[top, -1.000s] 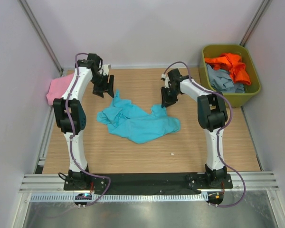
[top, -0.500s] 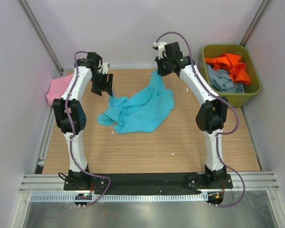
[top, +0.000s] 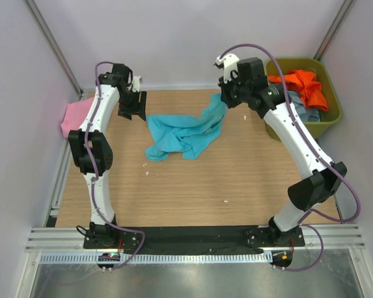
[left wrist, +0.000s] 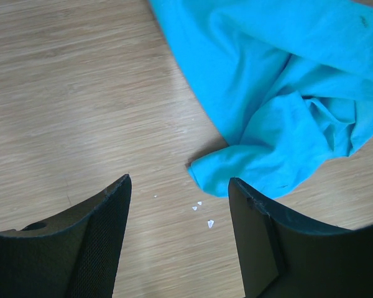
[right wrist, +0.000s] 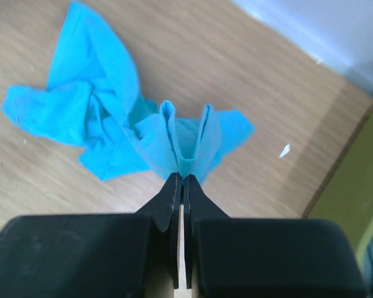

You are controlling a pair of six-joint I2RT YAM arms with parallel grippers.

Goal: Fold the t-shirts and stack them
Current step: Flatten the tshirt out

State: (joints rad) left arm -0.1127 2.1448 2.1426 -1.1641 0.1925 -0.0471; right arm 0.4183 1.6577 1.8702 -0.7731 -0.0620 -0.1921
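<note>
Your right gripper (right wrist: pixel 180 179) is clamped on the turquoise t-shirt (top: pixel 183 133). In the right wrist view its two fingers are pressed together, with a pinched fold of the cloth standing up between the tips. In the top view that gripper is raised over the far right part of the table (top: pixel 236 180), near the olive-green bin (top: pixel 320 129). The shirt hangs from it in a strip down to the wood. The rest of the turquoise shirt lies crumpled on the table, far-centre, between your two arms.

Your left gripper (left wrist: pixel 177 183) has its fingers apart and grips nothing. It hovers over bare wood just beside the shirt's left edge, clear of the cloth. A few small white specks (left wrist: pixel 202 214) lie on the wood between its fingers.

Pink t-shirt (top: pixel 78 115): bunched at the far left edge of the table, by the wall, left of your left arm; can't tell if it is folded.

Orange t-shirt (top: pixel 301 84): in the bin, on top, rumpled.

Grey-blue t-shirt (top: pixel 306 110): in the bin, below the orange one, partly hidden by your right arm.
</note>
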